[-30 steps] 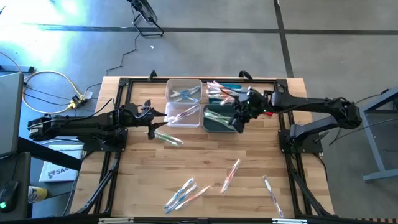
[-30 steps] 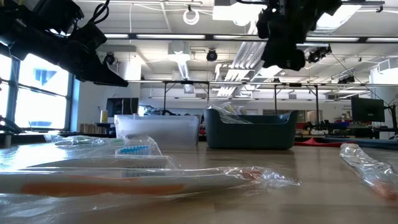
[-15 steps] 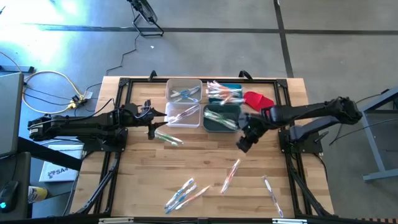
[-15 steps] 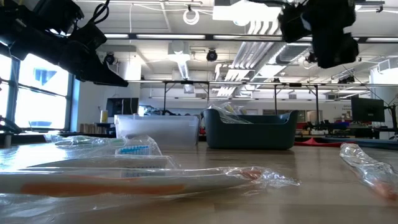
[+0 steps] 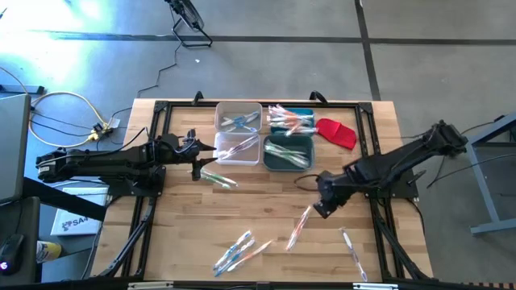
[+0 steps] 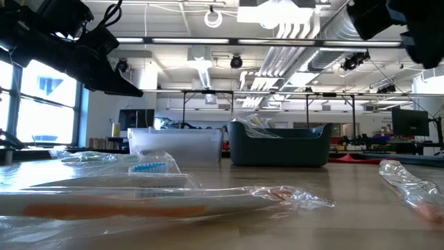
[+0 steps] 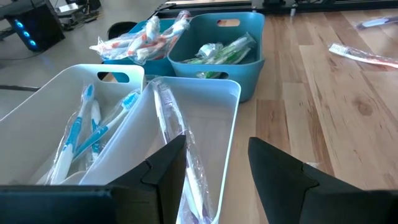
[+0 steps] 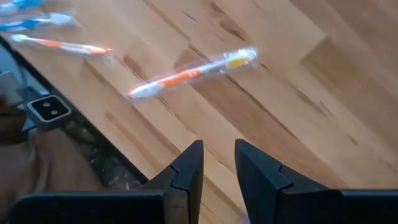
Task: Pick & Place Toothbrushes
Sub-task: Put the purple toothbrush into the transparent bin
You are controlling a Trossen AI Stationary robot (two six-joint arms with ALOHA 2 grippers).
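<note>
1. Loose toothbrushes on the desk [image 5: 177, 242], clock directions on the high view: an orange-accent toothbrush [image 5: 299, 227] at about 5 o'clock from desk centre, a clear-wrapped one [image 5: 351, 251] further toward 4 o'clock near the desk edge, a blue/orange cluster [image 5: 239, 251] at 6 o'clock, and a green one [image 5: 218, 178] at about 9 o'clock, just below the white bins.
2. Binned toothbrushes: white bin [image 5: 239, 117] holds blue ones, second white bin [image 5: 238, 148] holds a wrapped one, teal bin [image 5: 288, 153] holds green ones, rear teal bin [image 5: 292, 120] holds orange/pink ones. All four bins sit at 12 o'clock on the desk.
3. Right end effector [image 5: 321, 207] is above the desk just at 1 o'clock of the orange-accent toothbrush, not touching it. Fingers [image 8: 186, 171] stand with a narrow gap, nothing between them; the same toothbrush [image 8: 193, 73] lies ahead of them in the right wrist view.
4. Left end effector [image 5: 196, 167] hangs at the 9 o'clock side of the second white bin, fingers [image 7: 165, 165] apart, nothing held.
5. Red cloth-like piece [image 5: 336, 133] lies at 3 o'clock of the rear teal bin.
</note>
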